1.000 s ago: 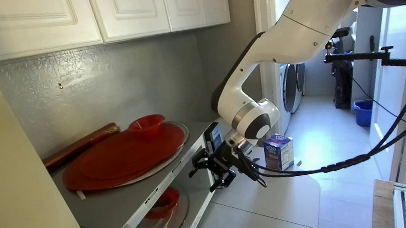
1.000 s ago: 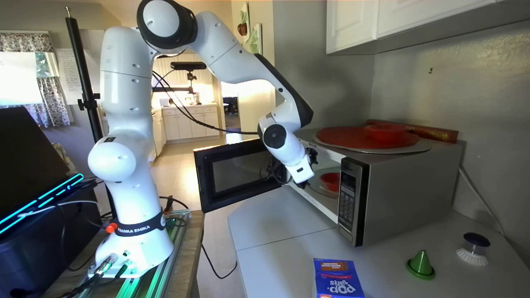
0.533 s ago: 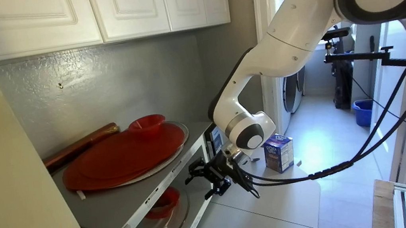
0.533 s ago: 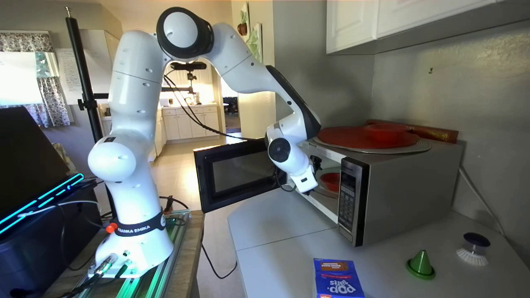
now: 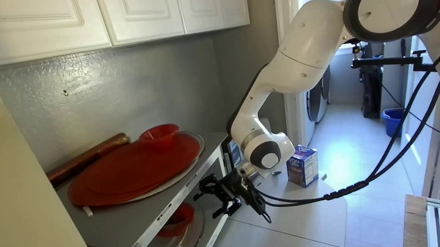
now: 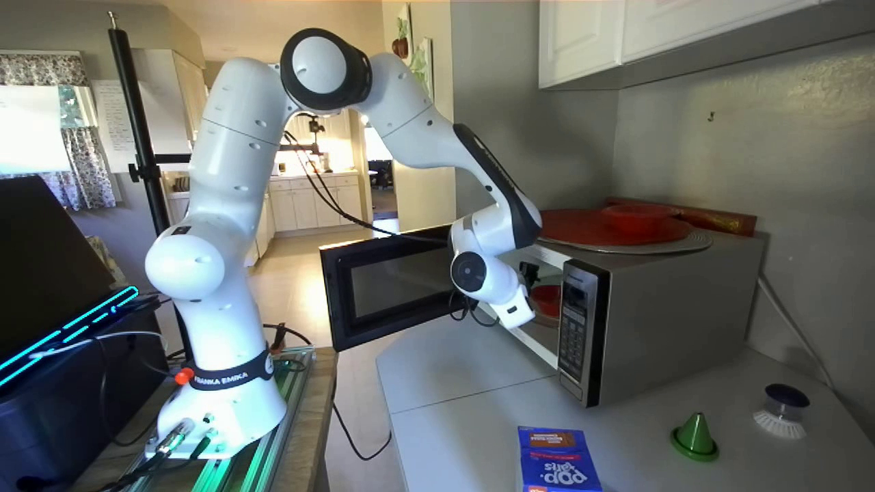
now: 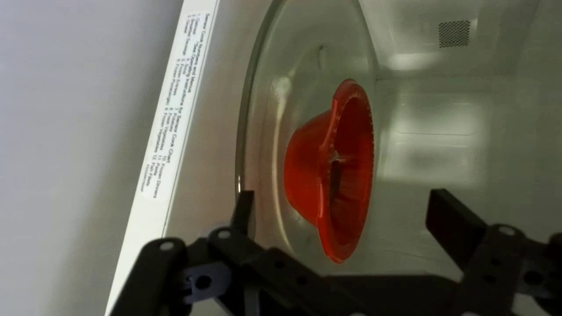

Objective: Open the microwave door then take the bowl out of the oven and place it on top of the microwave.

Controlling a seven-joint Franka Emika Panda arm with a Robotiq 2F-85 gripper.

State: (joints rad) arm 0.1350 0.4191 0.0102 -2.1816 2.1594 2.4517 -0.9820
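"So, how does the gripper (image 7: 340,215) stand?"

"Unclenched. Its 2 black fingers (image 7: 456,226) are spread wide, and in the wrist view the red bowl (image 7: 305,166) shows in the gap, farther in."

"Touching it?"

"Going by an exterior view, near but apart. The fingers are at the mouth of the microwave (image 6: 683,321); whether they are past the front edge, I cannot tell."

"Where exactly is the bowl?"

"Inside the microwave, rim up on the glass turntable (image 7: 303,66), with the door (image 6: 396,287) swung well out."

"And on the roof?"

"Overlapping red mats (image 5: 130,167) lie over a pale round plate (image 6: 694,244), with a red dish (image 5: 159,137) on top of them, nearer the wall (image 5: 131,84). Behind lies a copper-coloured roll (image 5: 90,157)."

"Any lettering?"

"Yes, a white strip (image 7: 171,118) of small print runs along the front edge, left of the bowl in the wrist view."

"How is the arm (image 6: 410,130) held?"

"It arches up and over, then slants down to the opening; that shows in both exterior views."

"What's on the counter (image 6: 472,383)?"

"Besides the microwave, 3 things, left to right in an exterior view: a blue Pop-Tarts box (image 6: 557,461), upright, a green cone (image 6: 696,437) standing point up, and a brush (image 6: 783,411), bristles down."
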